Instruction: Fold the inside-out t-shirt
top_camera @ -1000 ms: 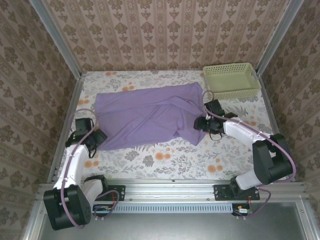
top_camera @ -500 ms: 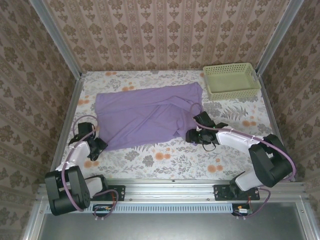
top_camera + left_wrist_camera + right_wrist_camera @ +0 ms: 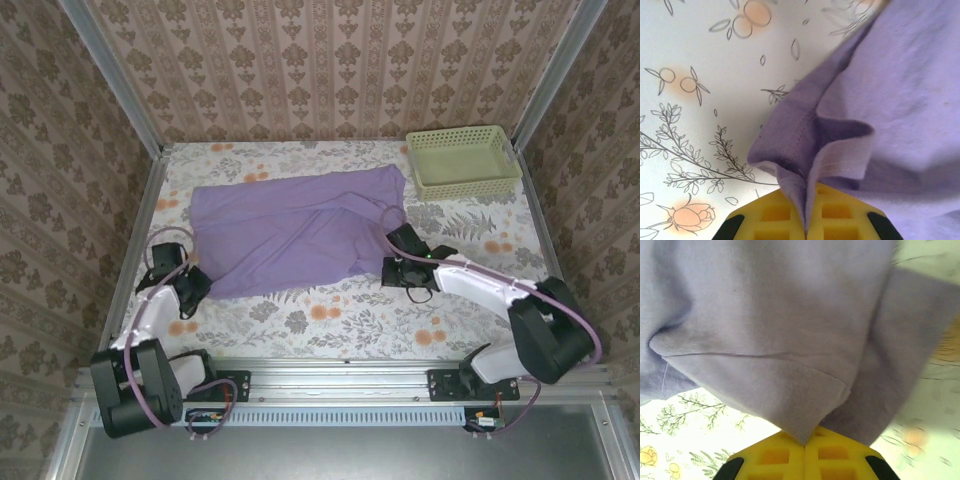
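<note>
Looking down from the top camera: one inside-out t-shirt, lavender-purple, lies spread and creased across the middle of the flowered bench, its long side running left to right.
Basket: one pale green mesh basket stands at the far right corner of the bench, open side up, its mesh floor in plain sight. The shirt's far right corner lies near it, and the two do not touch.
Arms: two, a left arm and a right arm, each reaching in from the near edge.
Left hand: low at the shirt's near left corner.
Right hand: low at the shirt's near right edge.

Left wrist camera, left hand: the two yellow pads are pressed together on a fold of the inside-out t-shirt. A stitched hem rises from between them.
Cloth: it fills the right side of the view, with the bench to the left.

Right wrist camera, right hand: the yellow pads are closed on a corner of the inside-out t-shirt.
Cloth: layered folds hang across the upper view, with the bench below on the left.
</note>
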Available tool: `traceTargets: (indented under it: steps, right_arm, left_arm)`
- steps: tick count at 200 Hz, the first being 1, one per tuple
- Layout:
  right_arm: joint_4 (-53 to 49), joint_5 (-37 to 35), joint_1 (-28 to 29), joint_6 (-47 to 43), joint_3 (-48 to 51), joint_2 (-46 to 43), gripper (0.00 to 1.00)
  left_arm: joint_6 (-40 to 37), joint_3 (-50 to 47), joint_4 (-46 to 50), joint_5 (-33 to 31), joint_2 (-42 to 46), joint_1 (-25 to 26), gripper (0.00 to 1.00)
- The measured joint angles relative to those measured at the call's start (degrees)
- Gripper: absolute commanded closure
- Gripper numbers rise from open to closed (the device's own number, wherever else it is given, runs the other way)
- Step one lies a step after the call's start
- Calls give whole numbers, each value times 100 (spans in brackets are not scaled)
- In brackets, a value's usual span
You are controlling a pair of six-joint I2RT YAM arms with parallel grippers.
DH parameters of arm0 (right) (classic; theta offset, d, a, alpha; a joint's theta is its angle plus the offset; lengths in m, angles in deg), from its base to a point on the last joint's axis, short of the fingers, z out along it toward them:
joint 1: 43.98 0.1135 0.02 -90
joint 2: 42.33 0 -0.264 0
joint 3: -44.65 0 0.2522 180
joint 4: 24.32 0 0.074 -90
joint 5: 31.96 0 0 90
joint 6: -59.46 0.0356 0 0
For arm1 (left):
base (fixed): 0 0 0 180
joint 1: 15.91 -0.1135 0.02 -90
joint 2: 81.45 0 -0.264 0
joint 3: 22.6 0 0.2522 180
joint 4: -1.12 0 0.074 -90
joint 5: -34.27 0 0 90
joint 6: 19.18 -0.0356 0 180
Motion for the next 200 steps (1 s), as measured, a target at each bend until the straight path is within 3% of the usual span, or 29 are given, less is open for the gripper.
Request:
traceTargets:
  steps: [27, 64, 91, 155, 183, 200]
  right_arm:
    - [-560, -450, -46, -111, -76, -684, 100]
    - [-1023, -435, -76, -170, -111, -1567, 100]
    - [-1283, -404, -210, -162, -463, -1665, 100]
    - [-1067, 48, -1102, -313, -1237, -269, 100]
    - [-890, 168, -1296, -533, -1582, 734, 94]
    - [-822, 155, -1414, -704, -1923, 1360, 84]
  left_arm:
    - [81, -66, 140, 90, 778, -33, 100]
    - [164, -68, 608, 83, 1888, -31, 100]
    - [190, -46, 787, 79, 2245, -33, 100]
    - [157, 758, 452, 197, 177, -31, 100]
    - [105, 1067, 201, 190, -601, 15, 100]
    - [50, 1368, 105, 188, -1200, 107, 100]
